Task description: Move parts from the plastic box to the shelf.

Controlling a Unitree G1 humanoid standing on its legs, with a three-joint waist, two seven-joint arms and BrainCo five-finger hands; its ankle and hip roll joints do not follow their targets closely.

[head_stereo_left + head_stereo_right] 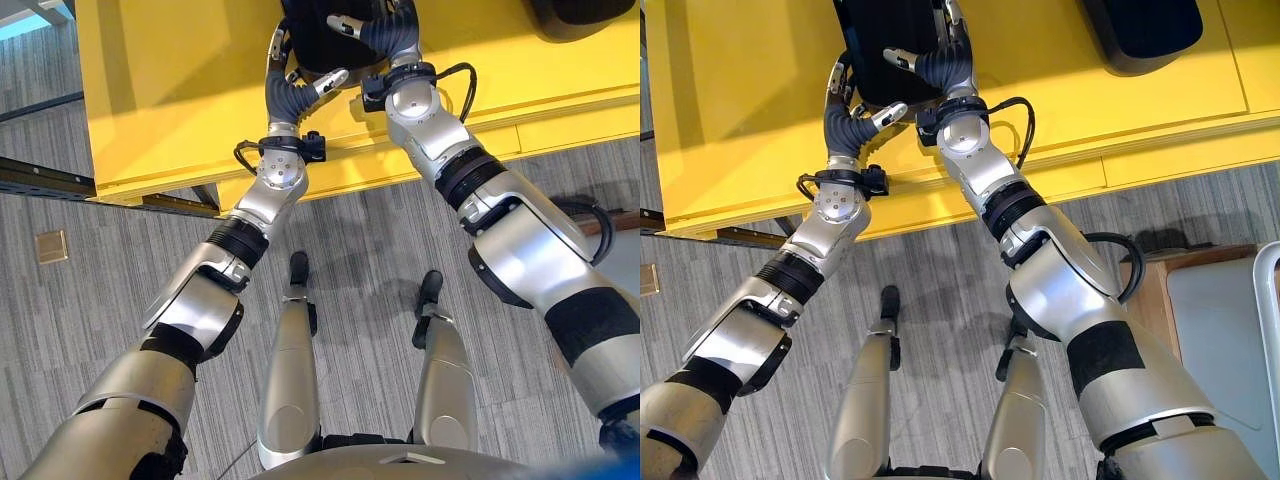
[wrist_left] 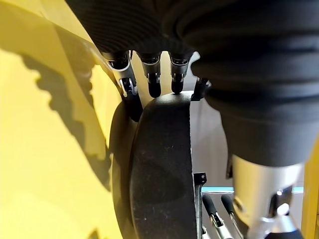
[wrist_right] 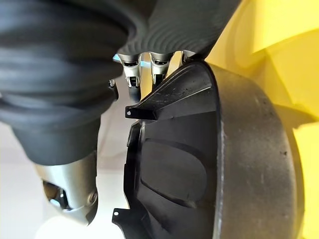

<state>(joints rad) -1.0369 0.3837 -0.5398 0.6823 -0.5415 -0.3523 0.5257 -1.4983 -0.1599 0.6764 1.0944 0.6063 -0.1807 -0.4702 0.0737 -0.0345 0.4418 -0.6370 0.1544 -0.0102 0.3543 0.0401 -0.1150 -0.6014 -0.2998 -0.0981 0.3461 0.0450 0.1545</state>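
Observation:
A large black moulded part (image 1: 318,40) lies on the yellow shelf surface (image 1: 170,90), held between both hands. My left hand (image 1: 290,98) holds its near left side, with its fingers (image 2: 154,79) open against the part's rounded edge (image 2: 159,169). My right hand (image 1: 942,62) holds the opposite side; its fingers (image 3: 132,77) are open along the outer side of the part (image 3: 199,164). The far end of the part runs out of the eye views at the top.
A second black part (image 1: 1140,30) lies on the yellow surface at the far right. A brown stand (image 1: 1152,290) with a grey-white box (image 1: 1225,320) stands on the carpet at the right. A floor plate (image 1: 52,246) sits left of my arm.

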